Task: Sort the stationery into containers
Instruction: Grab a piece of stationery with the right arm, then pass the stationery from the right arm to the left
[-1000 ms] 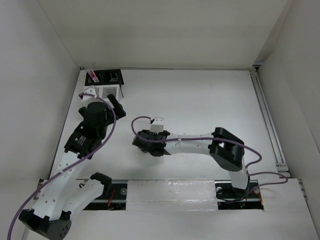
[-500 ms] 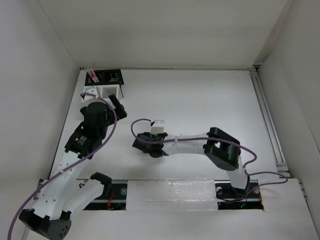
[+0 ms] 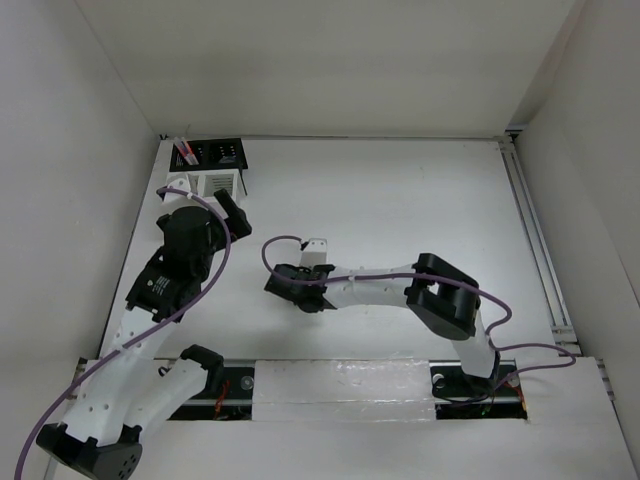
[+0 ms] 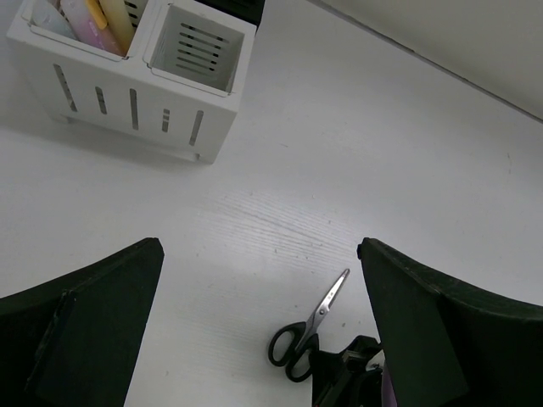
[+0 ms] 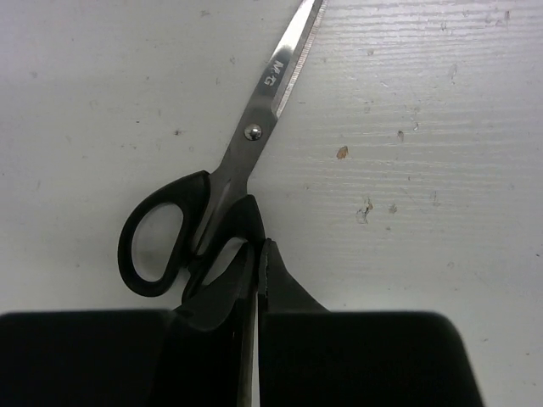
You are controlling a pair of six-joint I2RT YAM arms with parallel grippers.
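Right gripper (image 5: 257, 246) under my control is pinched shut on one handle loop of the black-handled scissors (image 5: 222, 182). They lie flat on the white table (image 5: 424, 127), blades pointing to 1 o'clock. My left gripper (image 4: 259, 250) hangs wide open; from its camera the white organizer (image 4: 127, 102) sits at 10 o'clock.

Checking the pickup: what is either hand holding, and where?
The right hand appears to pinch the scissors by one handle loop; the left hand holds nothing.
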